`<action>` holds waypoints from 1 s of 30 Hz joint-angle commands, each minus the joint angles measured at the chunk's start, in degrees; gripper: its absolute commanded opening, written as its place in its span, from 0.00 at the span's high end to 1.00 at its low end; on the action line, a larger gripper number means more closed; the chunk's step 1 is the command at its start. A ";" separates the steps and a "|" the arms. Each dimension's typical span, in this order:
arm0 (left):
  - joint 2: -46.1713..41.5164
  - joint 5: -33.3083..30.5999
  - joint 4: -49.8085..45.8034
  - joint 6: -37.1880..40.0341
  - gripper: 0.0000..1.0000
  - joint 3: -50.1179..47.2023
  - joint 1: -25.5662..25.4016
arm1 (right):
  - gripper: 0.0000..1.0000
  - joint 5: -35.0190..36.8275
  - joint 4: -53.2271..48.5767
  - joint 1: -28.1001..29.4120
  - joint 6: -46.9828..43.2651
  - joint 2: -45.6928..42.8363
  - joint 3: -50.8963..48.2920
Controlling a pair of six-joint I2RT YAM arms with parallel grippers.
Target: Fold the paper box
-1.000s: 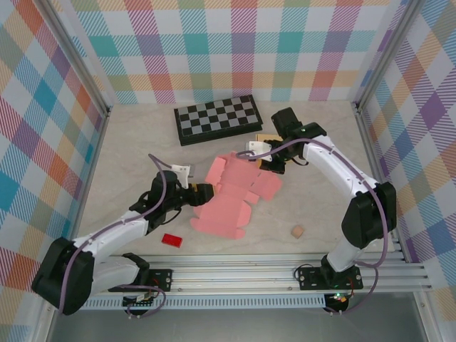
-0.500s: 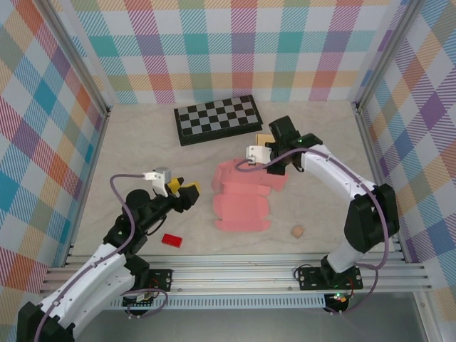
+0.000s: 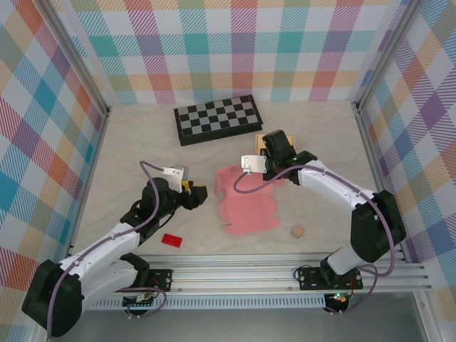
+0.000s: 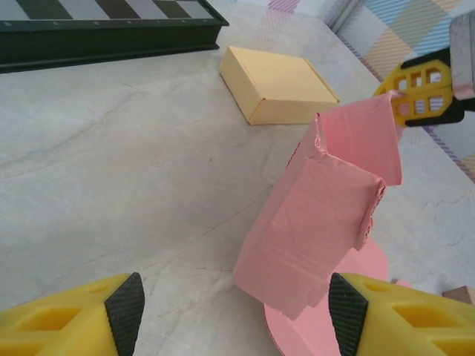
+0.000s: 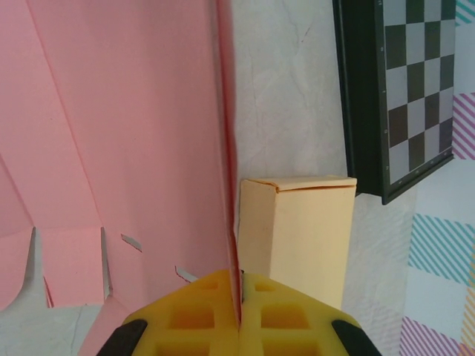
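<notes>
Grip check: the right gripper (image 3: 265, 169) is pinched tight on the far edge of the pink paper box (image 3: 246, 203). From the right wrist view you can see the sheet's edge running straight into the seam between the two yellow fingers (image 5: 200, 322), which are pressed together on it. That pinched edge is lifted off the table (image 3: 142, 142). From the left wrist view, that part of the sheet stands up like a little tent, while the rest lies flat near the middle of the table.

The left gripper (image 3: 197, 196) hovers just to the left of the box, well above the surface, with its fingers spread wide apart and pointed at the raised flap. It's not touching the paper as far as I can tell.

Other stuff lying around:
- a chessboard (image 3: 217, 119) at the back
- a small tan box (image 5: 297, 237) right beside the right gripper, between the chessboard and the pink sheet
- a red block (image 3: 172, 241) near the left arm
- a little tan cube (image 3: 297, 231) just off the sheet's near right corner
</notes>
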 commanded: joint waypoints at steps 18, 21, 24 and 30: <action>12.66 7.04 6.49 8.55 0.42 2.61 -0.49 | 1.00 6.27 11.76 4.57 -2.88 -0.58 -6.15; 14.76 8.47 6.32 9.29 0.46 3.73 -0.49 | 1.00 7.12 13.65 5.08 -3.29 -0.35 -7.25; 16.23 10.12 6.67 9.43 0.48 4.67 -0.49 | 1.00 8.64 16.33 5.66 -3.57 0.09 -8.55; 17.68 11.68 6.59 9.81 0.49 5.30 -0.49 | 1.00 12.44 24.53 7.20 -4.87 1.44 -12.17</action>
